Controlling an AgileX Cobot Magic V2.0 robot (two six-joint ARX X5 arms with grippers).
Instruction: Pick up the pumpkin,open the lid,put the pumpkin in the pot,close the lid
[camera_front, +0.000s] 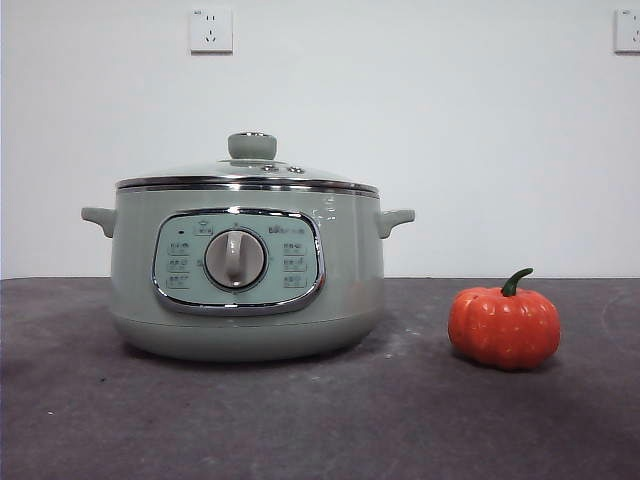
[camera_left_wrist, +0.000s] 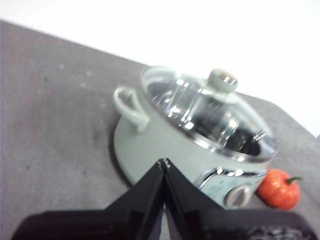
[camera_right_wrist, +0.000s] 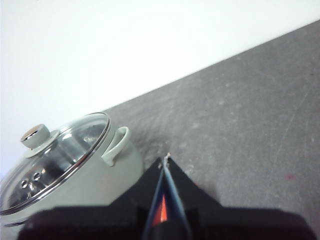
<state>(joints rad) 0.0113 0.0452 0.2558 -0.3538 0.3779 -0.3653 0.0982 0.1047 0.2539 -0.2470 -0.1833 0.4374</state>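
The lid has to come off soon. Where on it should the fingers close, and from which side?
Grip the round knob at the centre of the lid, coming straight down from above. It stands proud of the shallow dome, while the chrome rim sits flush on the pot, leaving no edge to pinch.

a sage-green electric pot (camera_front: 245, 270) sits on the dark table (camera_front: 300, 420), its lid (camera_front: 248, 172) closed, dial (camera_front: 236, 259) facing me. the small orange pumpkin (camera_front: 504, 326) stands apart to its right. two wall sockets (camera_front: 211, 30) show behind; the panel labels are too small to read.
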